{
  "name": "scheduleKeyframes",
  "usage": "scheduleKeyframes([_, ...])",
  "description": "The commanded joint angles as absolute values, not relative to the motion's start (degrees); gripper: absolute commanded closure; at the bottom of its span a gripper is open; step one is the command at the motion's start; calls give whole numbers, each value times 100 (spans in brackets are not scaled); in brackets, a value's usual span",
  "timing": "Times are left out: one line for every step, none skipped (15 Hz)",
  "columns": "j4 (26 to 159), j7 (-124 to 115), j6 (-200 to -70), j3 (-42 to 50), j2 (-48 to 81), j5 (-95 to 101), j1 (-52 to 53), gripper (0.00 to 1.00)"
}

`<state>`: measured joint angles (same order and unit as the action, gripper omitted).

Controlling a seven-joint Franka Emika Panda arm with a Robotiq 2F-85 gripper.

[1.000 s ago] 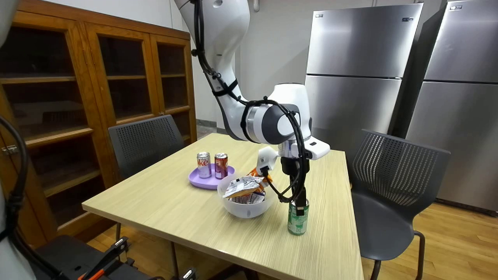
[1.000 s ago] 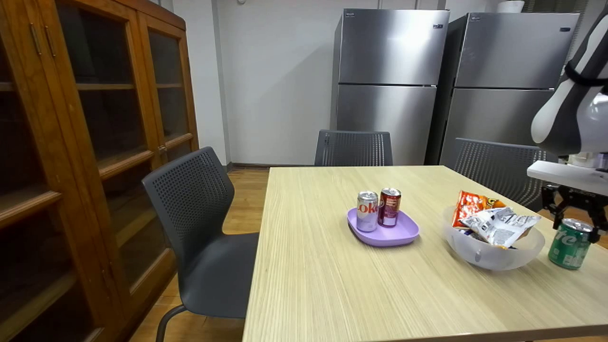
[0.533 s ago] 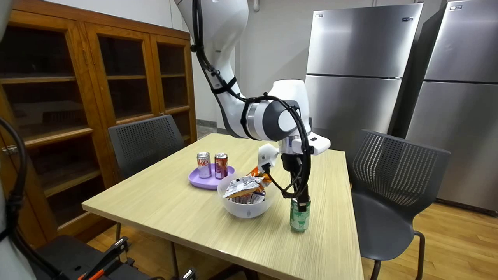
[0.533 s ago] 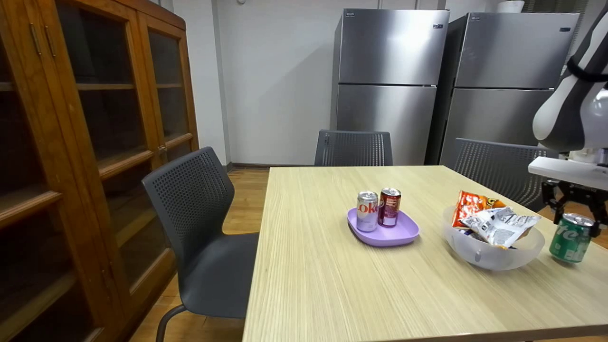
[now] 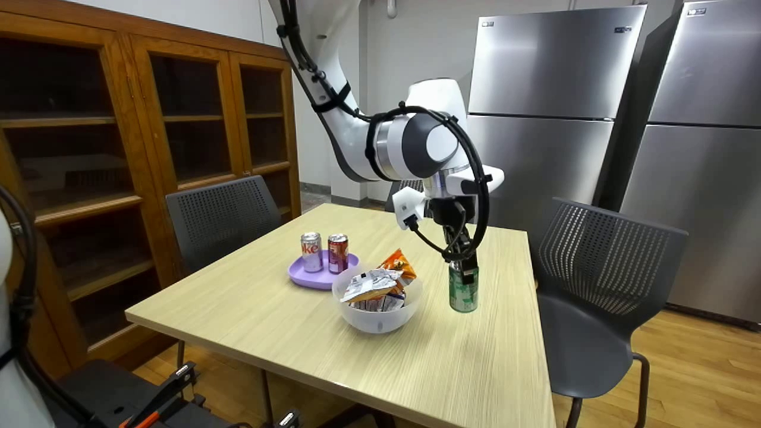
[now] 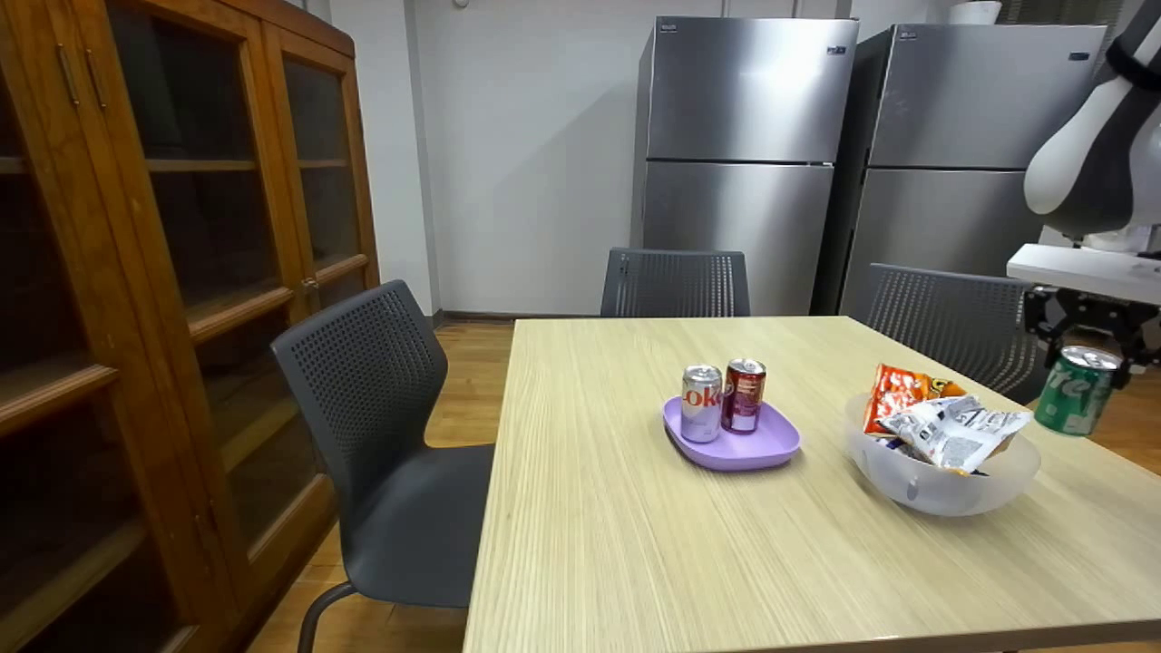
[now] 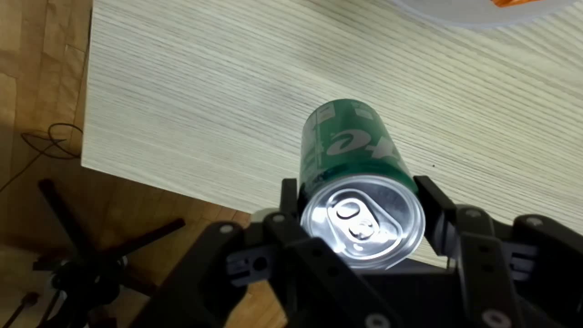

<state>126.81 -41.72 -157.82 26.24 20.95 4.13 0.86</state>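
Hanging near-upright below Robotiq gripper (image 7: 360,197): one green soda can (image 7: 355,168), top end clamped between part-closed fingers (image 7: 435,202), base clear of wood-grain table (image 7: 218,114).

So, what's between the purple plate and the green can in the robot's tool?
A cloudy bowl of snack bags stands between the purple plate and the green can held in the tool, as both exterior views show.

Both exterior views look from slightly above across the bench (image 5: 238,297) toward the refrigerators (image 6: 753,91), sharing the cabinet (image 5: 148,137) and bowl (image 6: 943,492); the wrist view looks closely down past the gripper (image 7: 360,196).
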Motion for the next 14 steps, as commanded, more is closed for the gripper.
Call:
scheduleKeyframes([12772,-4286,-15566,2637,1580,788,230,62])
scheduleKeyframes([12764,-4284,-15550,2607,1507,861,243,62])
scheduleKeyframes([12764,-4247,-15565,2560,1431,928,247,62])
scheduleKeyframes([12758,-4221,-15568,2513,1367,981,247,62])
scheduleKeyframes([12752,-4221,-15574,2473,1299,1057,278,62])
scheduleKeyframes([12743,-4189,-15569,2407,1240,1109,276,62])
scheduleKeyframes([12735,-4145,-15558,2325,1188,1134,261,62])
scheduleKeyframes([12725,-4101,-15556,2236,1140,1144,249,62])
scheduleKeyframes([12708,-4010,-15544,2114,1109,1104,218,62])
scheduleKeyframes([12692,-3944,-15543,2006,1090,1078,204,62])
scheduleKeyframes([12671,-3847,-15528,1874,1077,1028,196,62])
scheduleKeyframes([12662,-3734,-15515,1749,1074,982,190,62])
scheduleKeyframes([12658,-3641,-15520,1641,1074,966,194,62])
scheduleKeyframes([12645,-3561,-15498,1534,1082,962,213,62])
